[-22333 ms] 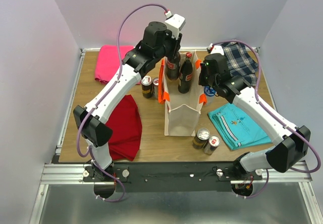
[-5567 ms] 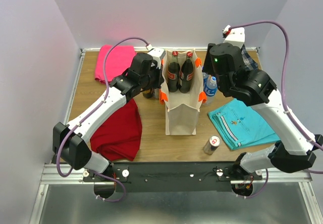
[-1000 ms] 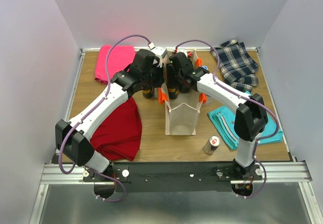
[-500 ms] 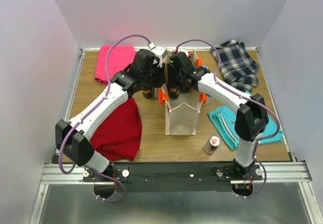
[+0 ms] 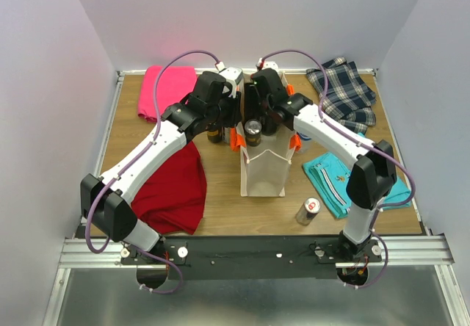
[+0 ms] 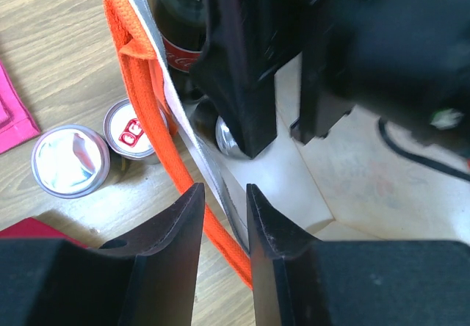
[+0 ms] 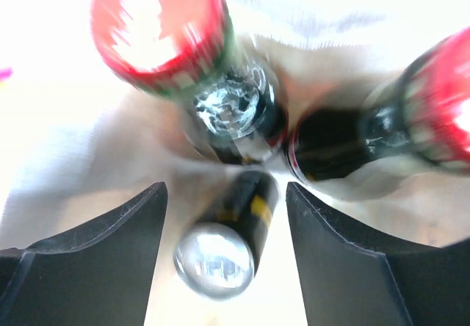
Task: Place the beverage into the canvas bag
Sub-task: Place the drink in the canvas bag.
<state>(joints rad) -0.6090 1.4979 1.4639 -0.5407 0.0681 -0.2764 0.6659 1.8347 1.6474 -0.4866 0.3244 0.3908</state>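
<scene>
Can [image 7: 220,256] loose inside canvas bag [image 5: 263,175] rim

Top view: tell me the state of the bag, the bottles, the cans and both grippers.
bag: upright, mouth open
bottles: two, capped, standing in bag
can in bag: loose, touching neither finger
side cans: two, upright on table beside bag
front can: upright on table
left gripper: jaws slightly apart astride bag rim, grip unclear
right gripper: open over can in bag

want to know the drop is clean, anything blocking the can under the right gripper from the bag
Nothing visible: the can is already inside the bag, beside two bottles, below the open right gripper.
</scene>
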